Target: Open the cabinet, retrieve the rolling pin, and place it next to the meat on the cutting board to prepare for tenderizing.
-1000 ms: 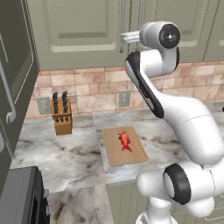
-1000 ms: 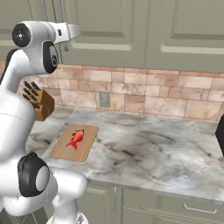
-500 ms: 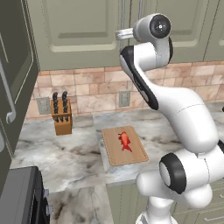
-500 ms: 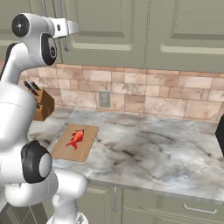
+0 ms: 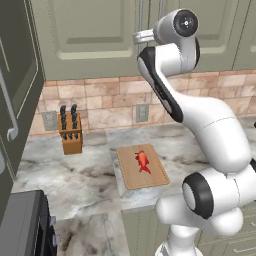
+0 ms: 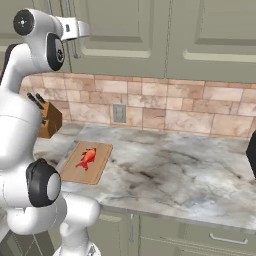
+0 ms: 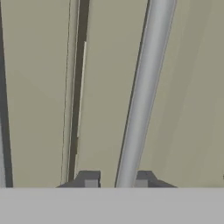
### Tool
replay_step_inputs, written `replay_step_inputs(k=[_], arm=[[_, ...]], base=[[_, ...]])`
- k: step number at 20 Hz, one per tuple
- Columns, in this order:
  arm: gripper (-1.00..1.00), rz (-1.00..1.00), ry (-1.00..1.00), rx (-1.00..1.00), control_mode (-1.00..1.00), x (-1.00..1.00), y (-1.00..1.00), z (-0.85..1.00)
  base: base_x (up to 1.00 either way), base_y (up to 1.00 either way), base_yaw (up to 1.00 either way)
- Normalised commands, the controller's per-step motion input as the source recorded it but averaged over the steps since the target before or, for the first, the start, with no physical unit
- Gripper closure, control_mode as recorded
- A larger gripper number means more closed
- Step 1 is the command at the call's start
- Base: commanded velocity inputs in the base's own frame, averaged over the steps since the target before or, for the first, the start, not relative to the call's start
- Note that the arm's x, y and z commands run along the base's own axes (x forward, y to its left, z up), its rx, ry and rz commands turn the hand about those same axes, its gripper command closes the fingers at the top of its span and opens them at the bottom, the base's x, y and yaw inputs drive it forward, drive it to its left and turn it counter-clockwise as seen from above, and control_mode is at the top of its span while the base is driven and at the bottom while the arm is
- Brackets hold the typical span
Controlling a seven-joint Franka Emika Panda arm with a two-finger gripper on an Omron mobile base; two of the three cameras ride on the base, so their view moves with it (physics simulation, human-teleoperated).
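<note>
Your gripper [image 7: 116,181] is sitting raised at the cabinet [image 5: 90,35] front, fingers spread either side of a steel bar handle [image 7: 142,96], not clamping it, doors standing closed, cutting board [image 5: 142,166] lying far below, meat [image 5: 142,161] resting on it.

No readable text, labels, brands, numbers or signs on any surface.

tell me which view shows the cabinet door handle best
The hand view: the steel handle runs up the frame between the gripper fingertips, close and unblocked. The left base view shows a short stretch above the wrist; the right base view shows a thin bar.
</note>
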Motion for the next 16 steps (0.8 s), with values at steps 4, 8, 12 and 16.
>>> replay_step_inputs(k=[4,8,12,16], arm=[[1.00,0.03,-0.01,0.00,-1.00,0.44,-0.04,0.00],[1.00,0.07,0.00,0.00,-1.00,0.35,-0.09,0.00],[1.00,0.09,0.00,0.00,-1.00,0.27,-0.09,-0.01],[1.00,0.10,0.00,0.00,-1.00,0.09,-0.03,-0.06]], base=[[0.00,0.00,0.00],[0.00,0.00,0.00],[0.00,0.00,0.00],[0.00,0.00,0.00]])
